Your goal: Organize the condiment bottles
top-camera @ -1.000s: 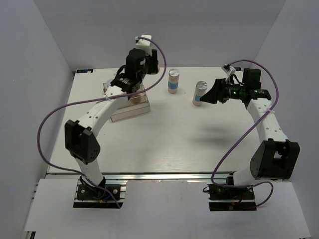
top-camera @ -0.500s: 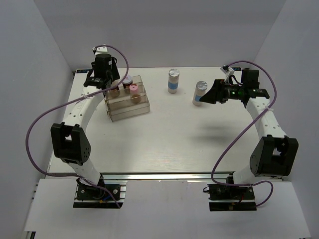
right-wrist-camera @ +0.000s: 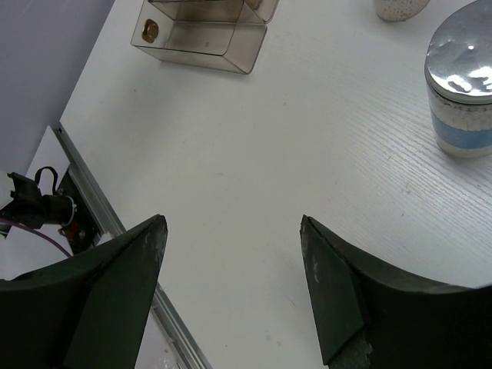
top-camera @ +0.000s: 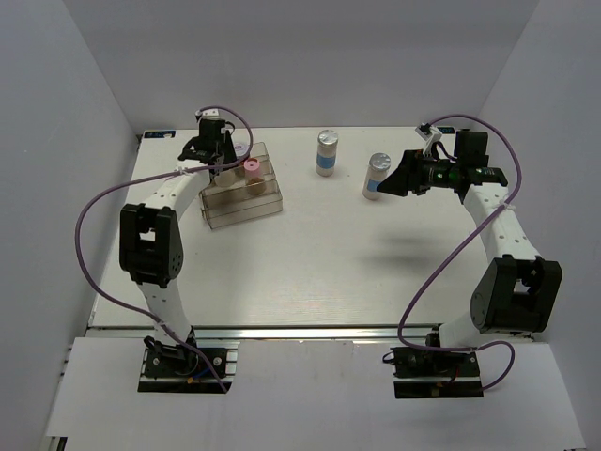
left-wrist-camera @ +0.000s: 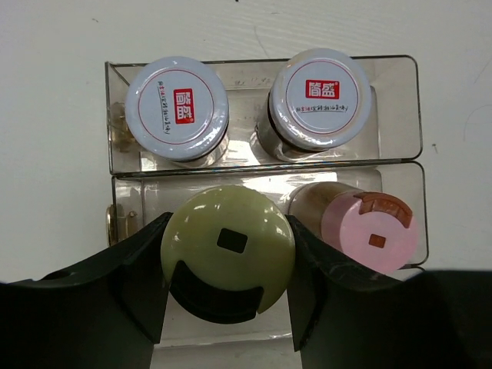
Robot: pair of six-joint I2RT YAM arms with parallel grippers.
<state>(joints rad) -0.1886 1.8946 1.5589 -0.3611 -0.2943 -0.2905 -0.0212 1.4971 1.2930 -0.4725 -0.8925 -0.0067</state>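
My left gripper (left-wrist-camera: 227, 254) is shut on the yellow-lidded jar (left-wrist-camera: 223, 242), which stands in the middle step of the clear rack (left-wrist-camera: 415, 115). The pink-lidded tan jar (left-wrist-camera: 369, 231) is beside it on the right. Two dark jars with pale, red-labelled lids (left-wrist-camera: 177, 108) (left-wrist-camera: 323, 98) stand in the far step. In the top view my left gripper (top-camera: 212, 155) is over the rack's left end and hides the yellow jar. Two white jars with silver caps (top-camera: 326, 152) (top-camera: 377, 176) stand on the table. My right gripper (top-camera: 394, 181) is open and empty just right of the nearer one (right-wrist-camera: 461, 84).
The white table (top-camera: 329, 254) has grey walls at the back and sides. Its near edge is a metal rail (right-wrist-camera: 115, 223). The rack (top-camera: 242, 197) stands at the back left. Purple cables loop from both arms.
The left arm has swung from behind the rack's right end to over its left end. The right arm has barely moved.
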